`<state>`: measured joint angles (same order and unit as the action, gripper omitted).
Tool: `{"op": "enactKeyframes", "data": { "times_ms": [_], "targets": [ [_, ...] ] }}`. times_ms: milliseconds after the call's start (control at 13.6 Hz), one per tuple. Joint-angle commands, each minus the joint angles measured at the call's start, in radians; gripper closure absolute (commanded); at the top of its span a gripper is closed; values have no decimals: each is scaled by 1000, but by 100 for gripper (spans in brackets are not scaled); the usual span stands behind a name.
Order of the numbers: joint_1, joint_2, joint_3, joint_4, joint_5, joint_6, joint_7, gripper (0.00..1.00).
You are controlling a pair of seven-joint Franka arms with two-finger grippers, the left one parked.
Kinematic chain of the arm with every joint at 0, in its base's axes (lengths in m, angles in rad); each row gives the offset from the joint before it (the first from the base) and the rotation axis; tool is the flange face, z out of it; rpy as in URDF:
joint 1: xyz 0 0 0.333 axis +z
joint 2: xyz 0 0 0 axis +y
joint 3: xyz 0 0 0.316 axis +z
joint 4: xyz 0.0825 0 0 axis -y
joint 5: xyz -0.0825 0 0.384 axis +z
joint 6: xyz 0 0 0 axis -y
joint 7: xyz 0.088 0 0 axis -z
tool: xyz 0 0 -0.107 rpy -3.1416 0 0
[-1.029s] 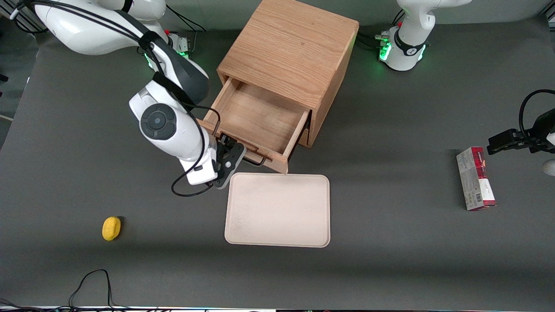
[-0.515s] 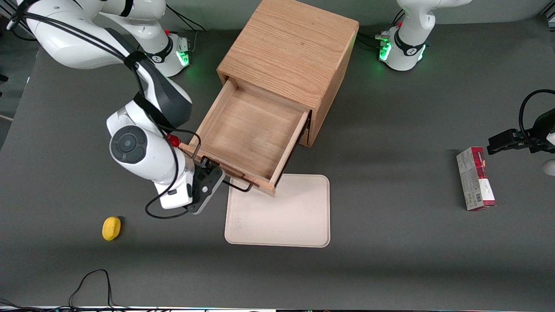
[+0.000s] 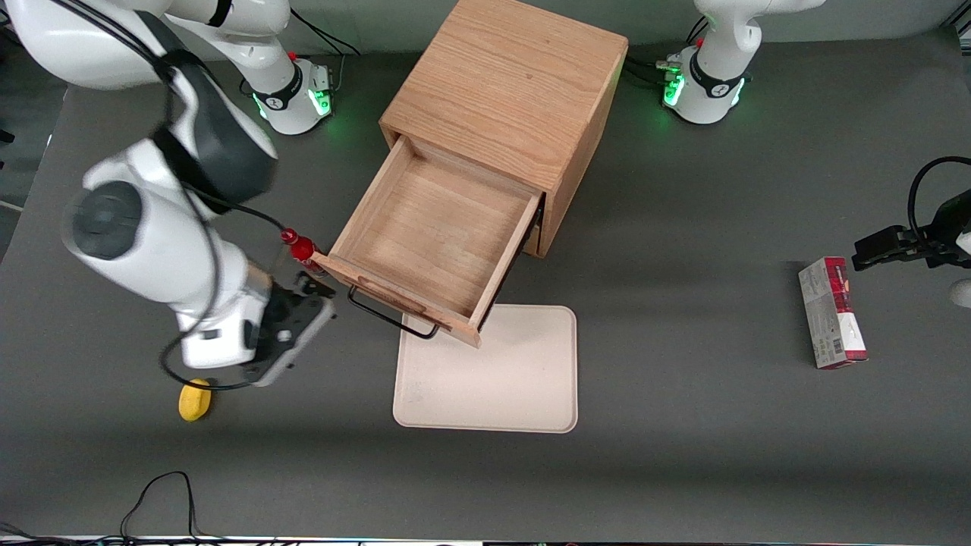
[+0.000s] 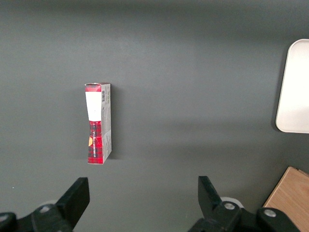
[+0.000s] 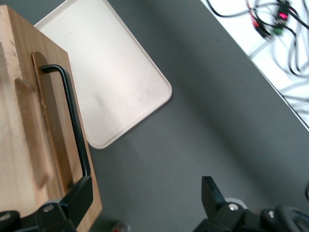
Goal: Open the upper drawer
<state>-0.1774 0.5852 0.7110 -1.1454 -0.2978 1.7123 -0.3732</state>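
Observation:
The upper drawer point(image 3: 436, 227) of the oak cube cabinet point(image 3: 504, 91) stands pulled far out, its inside bare wood. Its thin black wire handle point(image 3: 391, 315) juts from the front panel over the tray's edge. The handle also shows in the right wrist view point(image 5: 72, 111) on the drawer front point(image 5: 24, 125). My right gripper point(image 3: 303, 322) is open and empty, clear of the handle, toward the working arm's end of the table. In the right wrist view the gripper point(image 5: 145, 198) is spread wide over bare grey mat. The lower drawer is hidden under the open one.
A beige tray point(image 3: 489, 371) lies on the mat in front of the drawer, partly under it. A yellow object point(image 3: 195, 400) lies by the gripper, nearer the front camera. A red box point(image 3: 832, 312) lies toward the parked arm's end. A red-tipped part point(image 3: 300, 246) sits beside the drawer's corner.
The gripper pulled the upper drawer farther out, then let go of the handle. It has moved away toward the working arm's end, closer to the yellow object.

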Motion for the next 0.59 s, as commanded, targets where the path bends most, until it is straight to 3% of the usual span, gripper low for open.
{"op": "enactKeyframes", "data": {
  "times_ms": [0, 221, 515],
  "targets": [
    [6, -103, -166, 37, 136, -138, 52, 0],
    [15, -334, -426, -188, 365, -189, 228, 0],
    [16, -684, -509, -552, 373, -175, 350, 0]
  ]
}}
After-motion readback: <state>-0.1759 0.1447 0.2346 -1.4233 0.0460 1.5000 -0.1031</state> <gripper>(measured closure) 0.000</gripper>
